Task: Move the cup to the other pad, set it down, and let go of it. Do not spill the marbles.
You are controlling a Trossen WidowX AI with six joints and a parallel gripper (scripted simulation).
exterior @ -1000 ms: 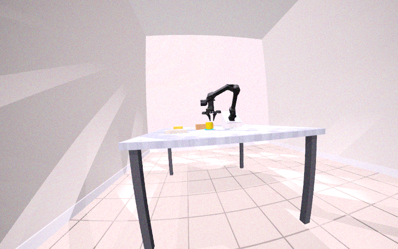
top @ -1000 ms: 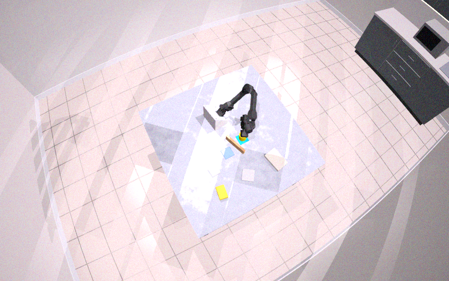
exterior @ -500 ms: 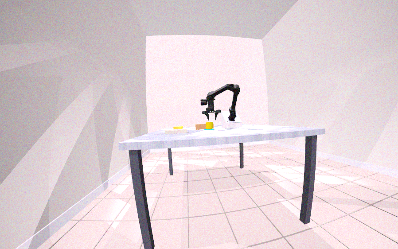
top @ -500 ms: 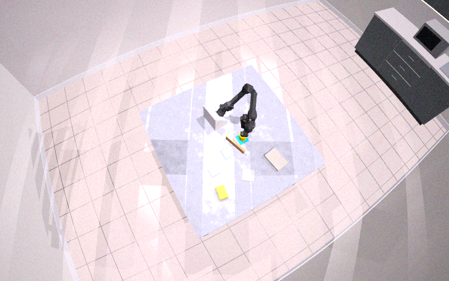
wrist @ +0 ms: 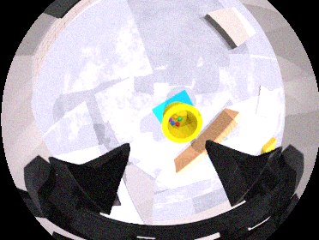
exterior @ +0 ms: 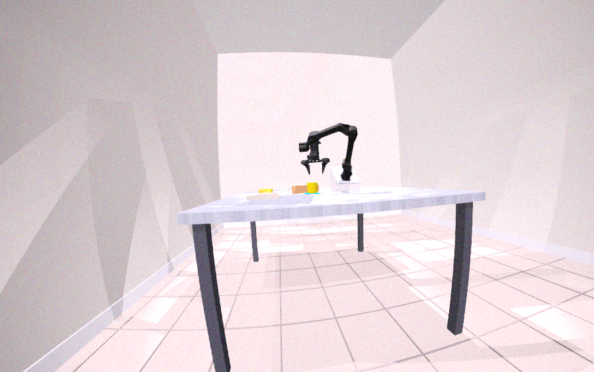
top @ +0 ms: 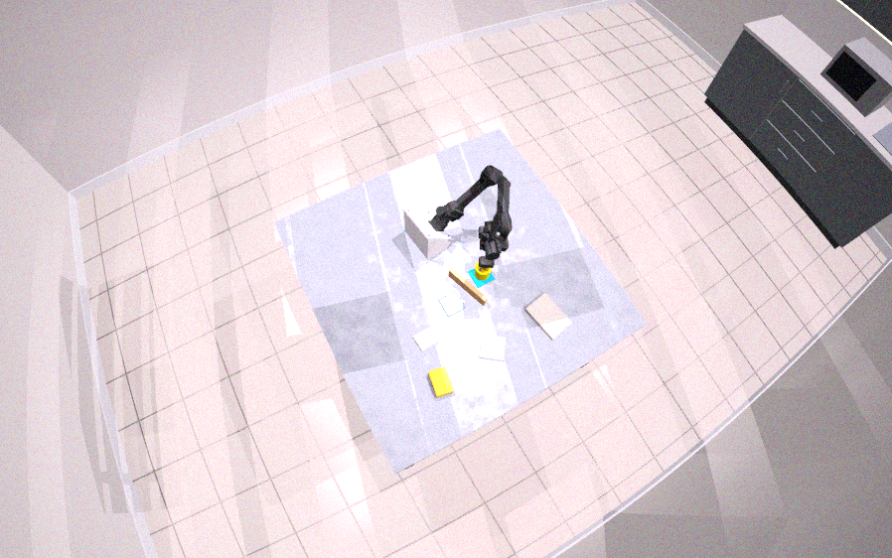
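A yellow cup (top: 482, 269) (exterior: 311, 186) (wrist: 181, 121) stands upright on the bright blue pad (top: 476, 278) (wrist: 173, 102). Small coloured marbles (wrist: 177, 120) lie inside it. My gripper (exterior: 315, 165) (wrist: 169, 145) is open and empty. It hangs above the cup, clear of its rim. A second, pale blue pad (top: 451, 305) lies flat a little way off, on the other side of a wooden bar (top: 467, 286) (wrist: 207, 140) (exterior: 299, 188).
The wooden bar lies right beside the cup. A white box (top: 424, 234) (exterior: 344, 183) stands at the arm's base. A tan slab (top: 546, 314) (wrist: 229, 25) (exterior: 262, 196), a yellow block (top: 440, 381) (exterior: 265, 190) (wrist: 269, 144) and white sheets (top: 426, 337) lie on the table (exterior: 333, 204).
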